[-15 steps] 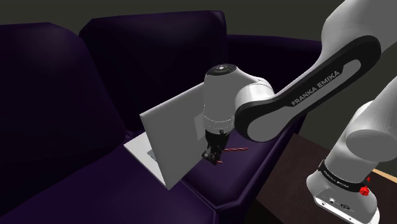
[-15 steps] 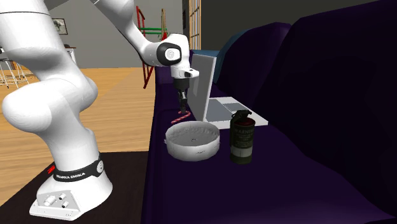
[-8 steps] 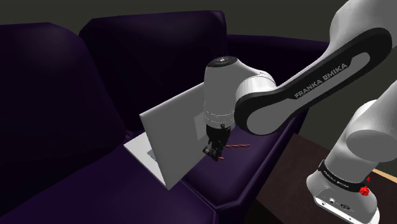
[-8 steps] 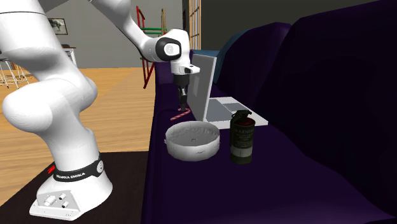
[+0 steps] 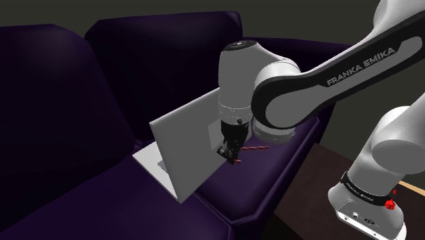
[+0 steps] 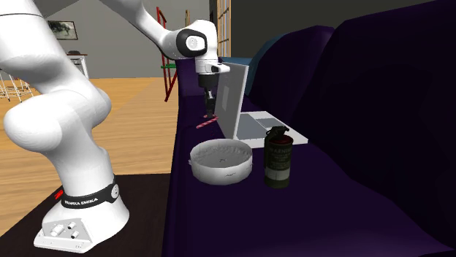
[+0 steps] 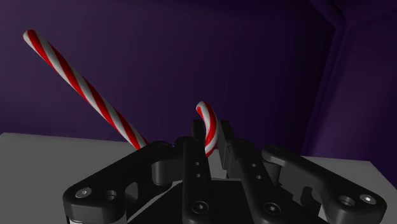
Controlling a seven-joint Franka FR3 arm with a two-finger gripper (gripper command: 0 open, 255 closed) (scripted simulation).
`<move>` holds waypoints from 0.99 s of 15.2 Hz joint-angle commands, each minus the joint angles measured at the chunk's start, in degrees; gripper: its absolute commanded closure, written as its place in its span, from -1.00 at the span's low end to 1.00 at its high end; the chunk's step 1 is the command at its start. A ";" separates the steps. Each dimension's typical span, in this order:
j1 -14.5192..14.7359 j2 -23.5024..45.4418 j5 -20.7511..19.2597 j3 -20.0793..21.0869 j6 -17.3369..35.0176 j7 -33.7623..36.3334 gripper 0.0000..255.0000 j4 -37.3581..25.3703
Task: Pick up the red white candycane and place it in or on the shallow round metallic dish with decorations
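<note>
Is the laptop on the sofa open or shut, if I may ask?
Open: the laptop has its lid raised above its flat base on the sofa.

Dim shoulder and wrist views, second exterior view brighter, evenly lit floor

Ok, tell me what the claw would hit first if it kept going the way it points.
Pointing down, the claw, shut on the candy cane, would probably meet the dark purple sofa seat first; the laptop lid beside it seems off that line.
</note>
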State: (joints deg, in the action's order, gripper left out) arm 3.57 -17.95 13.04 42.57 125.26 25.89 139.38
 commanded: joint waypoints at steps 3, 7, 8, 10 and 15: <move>0.39 -1.89 0.62 -1.14 -3.48 -0.73 1.00 -1.74; 0.64 -3.43 0.93 -2.18 -6.90 -1.23 1.00 -3.73; 0.69 -3.76 0.98 -2.42 -7.74 -1.33 1.00 -4.26; 0.76 -4.38 1.04 -2.90 -9.40 -1.51 1.00 -5.34; 0.37 -8.79 1.63 -8.41 -10.09 -8.24 1.00 -1.08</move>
State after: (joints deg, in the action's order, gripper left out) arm 4.01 -25.86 14.55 35.21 114.96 19.08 137.10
